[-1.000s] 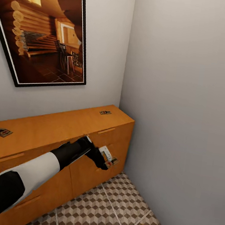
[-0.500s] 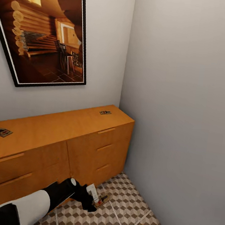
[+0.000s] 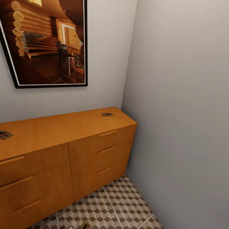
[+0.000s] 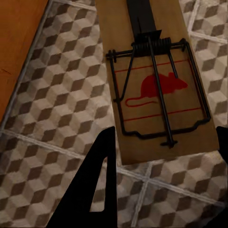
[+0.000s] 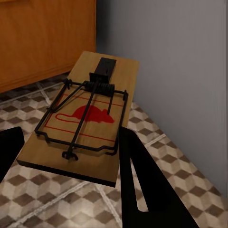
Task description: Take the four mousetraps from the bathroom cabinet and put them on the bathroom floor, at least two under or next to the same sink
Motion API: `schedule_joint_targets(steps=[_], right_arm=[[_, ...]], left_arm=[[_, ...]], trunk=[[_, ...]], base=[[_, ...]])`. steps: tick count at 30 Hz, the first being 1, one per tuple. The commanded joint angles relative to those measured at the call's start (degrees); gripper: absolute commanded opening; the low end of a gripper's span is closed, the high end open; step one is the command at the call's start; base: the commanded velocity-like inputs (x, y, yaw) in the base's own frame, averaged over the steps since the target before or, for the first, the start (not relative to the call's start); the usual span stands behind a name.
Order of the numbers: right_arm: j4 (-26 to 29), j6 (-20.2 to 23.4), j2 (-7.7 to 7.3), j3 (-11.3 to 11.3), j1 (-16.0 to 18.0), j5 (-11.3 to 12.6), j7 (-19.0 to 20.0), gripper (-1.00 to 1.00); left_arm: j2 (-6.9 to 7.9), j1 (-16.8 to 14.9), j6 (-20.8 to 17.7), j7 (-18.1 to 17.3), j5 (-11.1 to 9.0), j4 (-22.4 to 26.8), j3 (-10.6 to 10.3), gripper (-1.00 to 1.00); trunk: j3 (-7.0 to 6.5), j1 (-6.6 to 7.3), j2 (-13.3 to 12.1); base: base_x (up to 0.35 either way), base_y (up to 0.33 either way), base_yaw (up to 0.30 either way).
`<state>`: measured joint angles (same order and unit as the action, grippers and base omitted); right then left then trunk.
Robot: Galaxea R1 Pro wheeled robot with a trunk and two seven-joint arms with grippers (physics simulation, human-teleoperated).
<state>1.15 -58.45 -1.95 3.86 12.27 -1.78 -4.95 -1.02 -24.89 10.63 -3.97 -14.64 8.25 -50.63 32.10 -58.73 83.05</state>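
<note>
Holding mousetraps (image 4: 156,90) in both claws near cabinet (image 3: 52,157), corner wall (image 3: 185,119)

Head cam: high, angled down into the corner at the orange-brown wooden drawer cabinet (image 3: 58,150). 2 wrist cams: very close above the cube-pattern tiled floor (image 4: 57,109), each facing 1 flat wooden mousetrap (image 4: 154,80). Floor and cabinet appear in all 3.
</note>
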Motion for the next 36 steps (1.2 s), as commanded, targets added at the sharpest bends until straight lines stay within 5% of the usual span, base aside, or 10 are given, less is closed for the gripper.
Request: schedule_joint_targets(steps=[1,2,5,9,14,20,25,36], right_arm=[[0.03,-0.09,0.0,0.36,0.03,-0.17,-0.6,-1.0],[0.08,-0.05,0.0,0.34,0.03,-0.19,-0.65,-1.0],[1.9,2.47,-0.07,0.29,0.03,-0.23,-0.8,-1.0],[10.51,12.47,-0.32,0.34,0.03,-0.24,-0.76,-1.0],[16.06,19.23,-0.52,0.37,0.03,-0.24,-0.59,-1.0],[16.79,18.21,-0.4,0.5,0.03,-0.24,-0.52,-1.0],[16.43,16.71,-0.42,0.56,0.03,-0.24,-0.5,-1.0],[16.18,16.44,-0.19,0.57,0.03,-0.19,-0.54,-1.0]], left_arm=[[0.27,0.9,1.9,0.7,-3.04,-0.12,-0.29,-1.0],[0.49,1.3,2.68,0.98,-4.34,-0.13,-0.28,-1.0],[1.45,3.19,8.15,1.89,-12.43,-0.64,-0.27,-1.0],[0.77,4.41,20.58,2.27,-22.16,-6.14,-0.33,-1.0],[0.5,4.64,28.11,7.42,-27.47,-11.36,-0.15,-1.0],[1.77,4.67,29.85,11.43,-36.46,-12.26,0.07,-1.0],[1.84,4.68,30.03,11.75,-38.48,-12.37,0.09,-1.0],[1.74,4.68,29.87,11.55,-38.61,-12.47,-0.04,-1.0]], trunk=[[0.05,0.0,0.03],[0.05,0.0,0.03],[0.05,0.0,0.03],[0.05,0.0,0.03],[0.05,0.0,0.03],[0.05,0.0,0.03],[0.05,0.0,0.03],[0.08,0.0,0.03]], base=[[0.0,0.0,0.0],[0.0,0.0,0.0],[0.0,0.0,0.0],[0.0,0.0,0.0],[0.0,0.0,0.0],[0.0,0.0,0.0],[0.0,0.0,0.0],[0.0,0.0,0.0]])
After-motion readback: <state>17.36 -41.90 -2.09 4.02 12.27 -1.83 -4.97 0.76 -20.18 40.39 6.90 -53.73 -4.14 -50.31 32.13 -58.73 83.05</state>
